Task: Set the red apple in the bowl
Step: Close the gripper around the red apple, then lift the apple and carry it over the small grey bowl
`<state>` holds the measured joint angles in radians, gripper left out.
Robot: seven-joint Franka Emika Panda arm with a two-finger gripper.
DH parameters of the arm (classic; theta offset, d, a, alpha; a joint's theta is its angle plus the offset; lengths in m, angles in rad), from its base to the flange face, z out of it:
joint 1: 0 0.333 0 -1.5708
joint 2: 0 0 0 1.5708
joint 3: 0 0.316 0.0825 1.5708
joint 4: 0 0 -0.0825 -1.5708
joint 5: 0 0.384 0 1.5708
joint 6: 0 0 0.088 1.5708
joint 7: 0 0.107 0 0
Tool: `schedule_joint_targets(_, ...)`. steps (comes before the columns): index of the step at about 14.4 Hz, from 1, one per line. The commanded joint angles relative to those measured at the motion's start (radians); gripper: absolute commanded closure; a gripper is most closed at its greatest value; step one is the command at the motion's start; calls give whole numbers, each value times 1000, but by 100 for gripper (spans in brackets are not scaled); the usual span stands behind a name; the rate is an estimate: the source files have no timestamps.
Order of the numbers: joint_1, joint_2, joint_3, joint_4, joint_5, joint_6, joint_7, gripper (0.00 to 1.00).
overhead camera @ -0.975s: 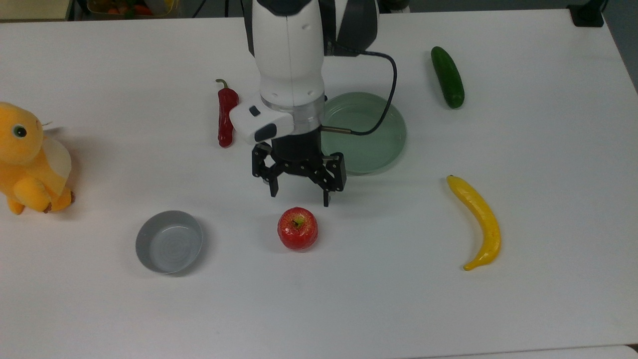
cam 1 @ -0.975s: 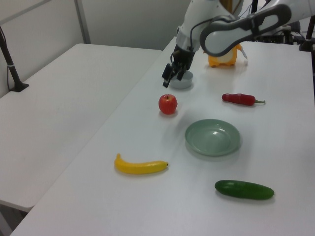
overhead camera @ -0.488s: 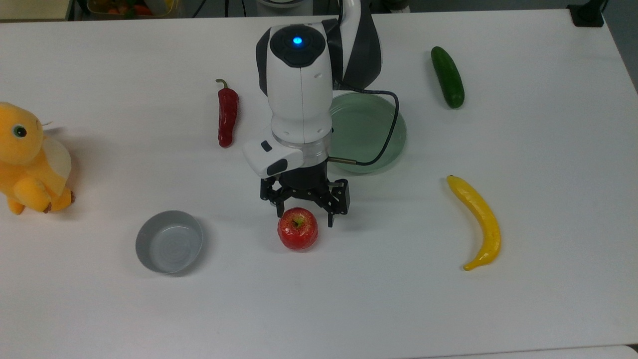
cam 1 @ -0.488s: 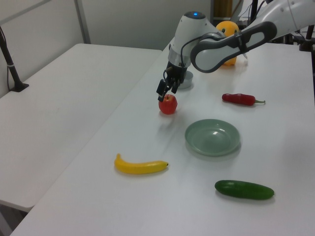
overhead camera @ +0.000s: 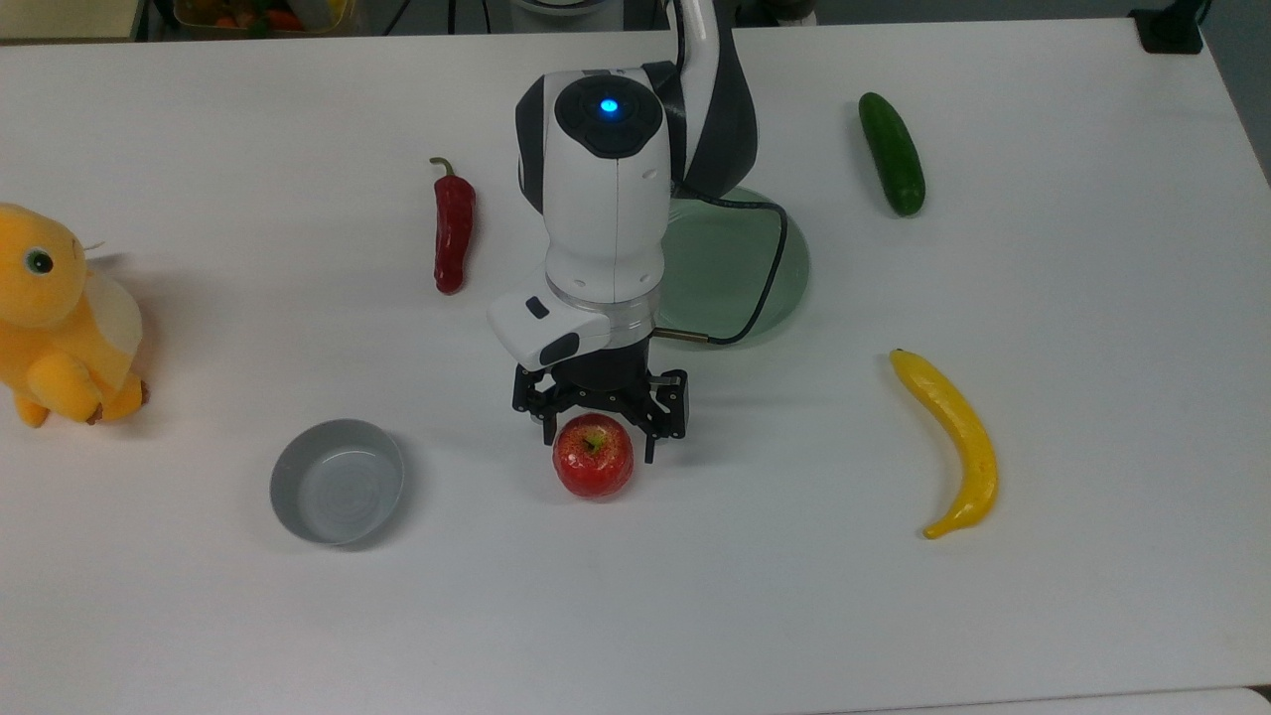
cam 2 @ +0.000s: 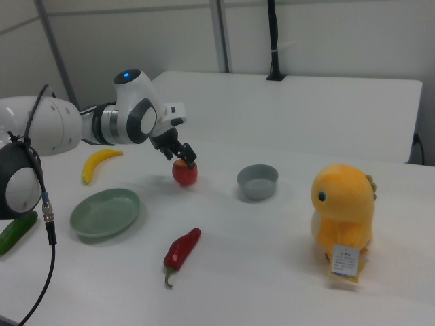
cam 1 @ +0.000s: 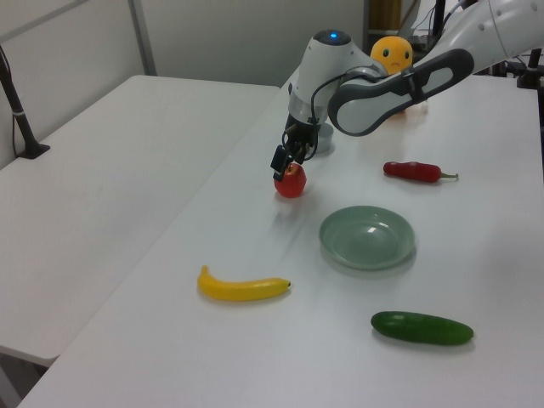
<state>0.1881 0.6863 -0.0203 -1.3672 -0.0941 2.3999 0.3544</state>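
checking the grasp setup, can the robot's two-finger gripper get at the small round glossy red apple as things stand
Probably yes. The gripper is open right over the small round glossy red apple, a finger at either side, and nothing lies between them. The nearest thing, the grey bowl, stands well apart.

The apple [overhead camera: 594, 457] is glossy red with a yellow-green dimple around a dark stem. The bowl [overhead camera: 338, 482] is plain grey inside and out. The plate [overhead camera: 784, 268] is pale green. The chili pepper [overhead camera: 453, 233] is dark red with a dull green-brown stem. The cucumber [overhead camera: 892, 153] is deep green, and the banana [overhead camera: 951, 437] is bright yellow with a darker tip. The plush toy [overhead camera: 58, 318] is orange-yellow with a paler patch on its side and a dark eye. The arm [overhead camera: 606, 199] is white with dark grey joints and a blue light on top; its gripper [overhead camera: 597, 439] is black. The table [overhead camera: 1092, 397] is white.
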Motion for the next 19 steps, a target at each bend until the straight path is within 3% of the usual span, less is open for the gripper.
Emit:
schedule_joint_targets(1,5,30,-1,19,-44,27,17,3)
schedule_joint_targets(2,7,41,-1,19,-59,27,17,17)
schedule_joint_targets(3,17,48,-1,19,-94,28,18,64)
schedule_joint_targets(4,17,48,-1,14,-105,31,21,76)
schedule_joint_targets(6,16,45,-1,19,-105,30,23,88)
schedule_joint_targets(13,-41,-100,3,-33,-98,16,37,86)
schedule_joint_targets(19,-136,-116,5,-39,-105,18,31,86)
